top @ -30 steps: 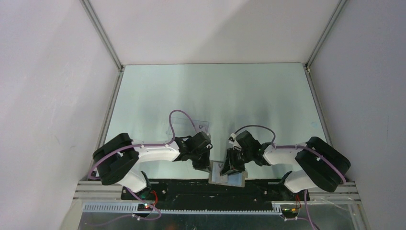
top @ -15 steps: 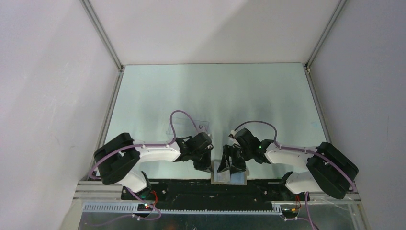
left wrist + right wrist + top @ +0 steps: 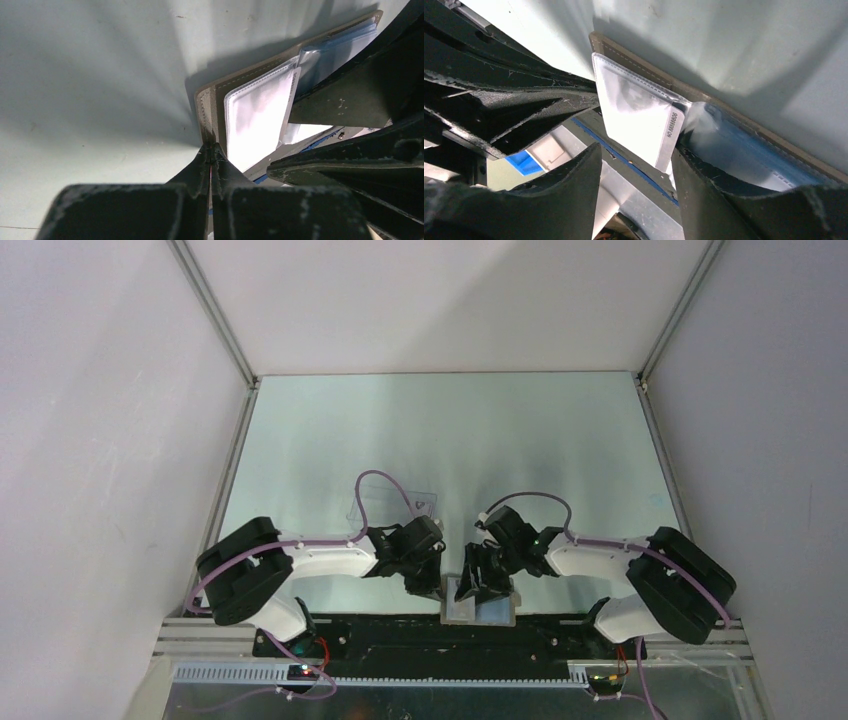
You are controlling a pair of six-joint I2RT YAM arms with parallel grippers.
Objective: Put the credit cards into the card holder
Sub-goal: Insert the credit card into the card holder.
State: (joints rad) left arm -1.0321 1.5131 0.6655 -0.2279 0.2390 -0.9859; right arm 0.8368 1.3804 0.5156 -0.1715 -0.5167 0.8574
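Observation:
The card holder [image 3: 478, 608] lies open at the table's near edge, its grey-brown cover [image 3: 639, 59] around clear sleeves and blue lining [image 3: 749, 157]. My left gripper [image 3: 212, 146] is shut on the edge of the cover [image 3: 206, 107]; in the top view it [image 3: 426, 586] is at the holder's left side. A white credit card [image 3: 641, 117] with small dark print sits partly inside a clear sleeve and also shows in the left wrist view [image 3: 255, 117]. My right gripper [image 3: 636, 150] is open around the card's lower end, with its right finger [image 3: 724, 195] against the card's edge. In the top view it [image 3: 478, 585] hides part of the card.
A clear plastic box [image 3: 425, 502] lies on the table behind the left wrist, partly hidden by the arm's purple cable. The black base rail [image 3: 400, 632] runs just below the holder. White walls close in the table on three sides.
My right gripper has opened wider over the open holder. The left gripper has kept its hold without moving.

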